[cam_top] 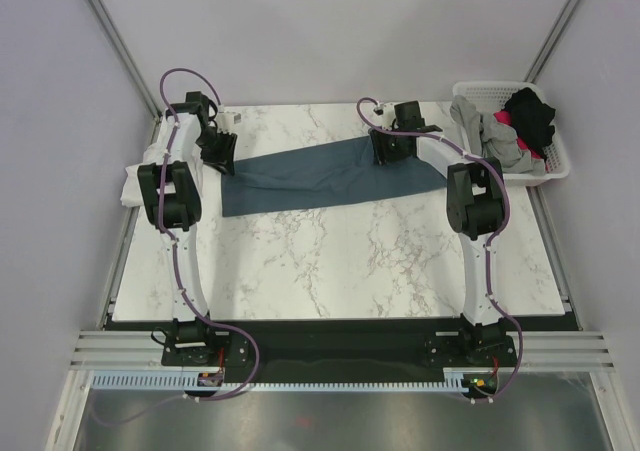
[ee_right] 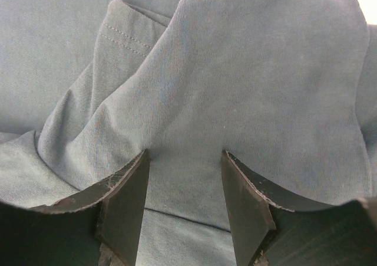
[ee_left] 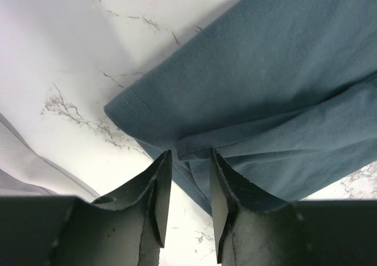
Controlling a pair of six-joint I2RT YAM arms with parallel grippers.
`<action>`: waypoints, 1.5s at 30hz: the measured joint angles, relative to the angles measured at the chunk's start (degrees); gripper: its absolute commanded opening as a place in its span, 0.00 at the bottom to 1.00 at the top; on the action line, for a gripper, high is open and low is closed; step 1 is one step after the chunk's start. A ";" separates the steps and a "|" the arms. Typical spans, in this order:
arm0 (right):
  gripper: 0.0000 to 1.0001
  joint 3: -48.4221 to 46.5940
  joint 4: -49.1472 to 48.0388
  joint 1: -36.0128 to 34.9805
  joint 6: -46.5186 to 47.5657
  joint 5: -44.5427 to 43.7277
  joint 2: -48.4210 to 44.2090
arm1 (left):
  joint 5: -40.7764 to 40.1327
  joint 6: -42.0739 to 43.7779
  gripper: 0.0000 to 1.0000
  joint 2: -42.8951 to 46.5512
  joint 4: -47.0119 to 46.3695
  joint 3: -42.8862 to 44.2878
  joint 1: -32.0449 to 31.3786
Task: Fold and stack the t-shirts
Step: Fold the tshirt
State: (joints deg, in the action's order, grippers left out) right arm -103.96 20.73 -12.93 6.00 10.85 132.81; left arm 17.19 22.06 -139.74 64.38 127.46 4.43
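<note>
The slate-blue t-shirt (cam_top: 330,176) stretches between both grippers: left gripper (ee_left: 187,186) is closing on its hem, right gripper (ee_right: 184,186) is open over bunched cloth.

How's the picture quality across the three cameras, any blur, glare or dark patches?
Top external: even, soft light, sharp, the marble table slightly bright. Left wrist: the slate-blue t-shirt is sharp, the marble nearly washed out, the near end effector fingers dark and soft. Right wrist: the cloth is crisp, the fingers shadowed, one blown-out corner.

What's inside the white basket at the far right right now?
The white basket holds a grey shirt draped over its left rim and a black garment with something pink showing beneath it. Whatever lies deeper is covered by these.
</note>
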 measured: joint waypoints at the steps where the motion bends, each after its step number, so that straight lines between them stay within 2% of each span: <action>1: 0.60 0.00 -0.11 -0.02 0.00 -0.04 0.00 | 0.09 0.00 0.33 0.00 -0.02 0.00 0.00; 2: 0.60 0.00 -0.15 -0.04 0.02 -0.09 0.00 | 0.39 -0.02 0.29 0.00 0.00 0.00 0.00; 3: 0.60 0.02 -0.15 -0.07 0.02 -0.20 0.00 | 0.83 -0.04 0.19 -0.04 0.02 0.00 0.00; 6: 0.60 0.02 -0.15 -0.11 0.07 -0.44 0.00 | 1.40 -0.20 0.02 -0.07 0.26 0.00 0.00; 14: 0.60 0.07 -0.33 -0.11 0.24 -1.14 0.00 | 2.14 -0.17 0.02 -0.04 0.87 -0.02 0.50; 15: 0.60 0.07 -0.35 -0.11 0.24 -1.20 0.00 | 2.27 -0.15 0.11 -0.02 0.90 -0.02 0.66; 16: 0.60 0.07 -0.35 -0.11 0.24 -1.27 0.00 | 2.32 -0.09 0.24 0.02 0.90 -0.04 0.76; 17: 0.60 0.07 -0.35 -0.11 0.24 -1.31 0.00 | 2.34 0.04 0.44 0.09 0.85 -0.15 0.90; 18: 0.60 0.07 -0.35 -0.11 0.24 -1.31 0.00 | 2.34 0.26 0.50 0.20 0.85 -0.26 0.98; 19: 0.60 0.07 -0.37 -0.11 0.24 -1.31 0.00 | 2.36 0.48 0.70 0.44 0.87 -0.39 1.01; 20: 0.60 0.07 -0.35 -0.11 0.24 -1.31 0.00 | 2.36 1.33 0.85 0.79 0.70 -0.74 1.09; 25: 0.60 0.11 -0.42 -0.11 0.28 -1.31 -0.02 | 3.89 7.04 0.87 7.58 -5.14 -11.32 1.11; 27: 0.60 0.42 -0.59 -0.11 0.44 -1.36 -0.17 | 4.44 9.97 0.84 10.08 -6.60 -14.03 1.11; 29: 0.60 0.70 -0.72 -0.13 0.70 -1.55 -0.35 | 4.90 12.02 0.78 10.69 -8.07 -14.01 1.07; 36: 0.60 1.64 -1.40 -0.26 1.38 -1.92 -0.76 | 5.42 16.00 0.70 9.57 -9.86 -10.43 1.07; 45: 0.60 1.66 -1.42 -0.37 1.86 -2.23 -0.79 | 5.38 18.27 0.68 6.69 -10.01 -9.81 0.79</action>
State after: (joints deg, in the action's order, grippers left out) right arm -102.30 19.31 -13.30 7.86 8.62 132.03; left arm 22.57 40.34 -133.05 54.37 117.64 5.21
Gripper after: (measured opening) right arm 0.600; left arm 0.687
